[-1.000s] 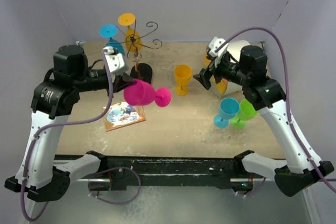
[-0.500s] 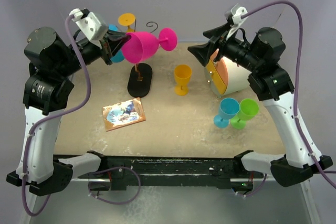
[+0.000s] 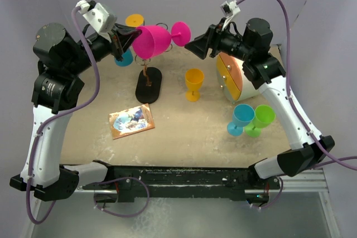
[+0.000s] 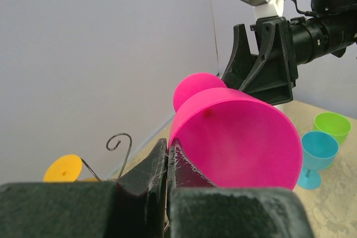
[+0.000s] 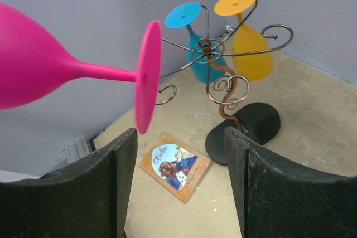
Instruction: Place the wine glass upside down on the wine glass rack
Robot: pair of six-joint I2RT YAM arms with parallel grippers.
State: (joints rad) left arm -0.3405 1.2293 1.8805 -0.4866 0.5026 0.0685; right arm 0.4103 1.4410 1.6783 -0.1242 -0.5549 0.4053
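Left arm (image 3: 42, 143) and right arm (image 3: 295, 118): each is built of smooth white link shells alternating with black cylindrical joint housings (image 3: 56, 43), and each ends in a black foot (image 3: 47, 185) at the base. A purple cable (image 3: 98, 85) loops loosely along each arm to a small white-and-grey camera block (image 3: 97, 16) at the wrist. The fingers (image 5: 83, 193) are matt black, broad, flat-faced and slightly grainy.
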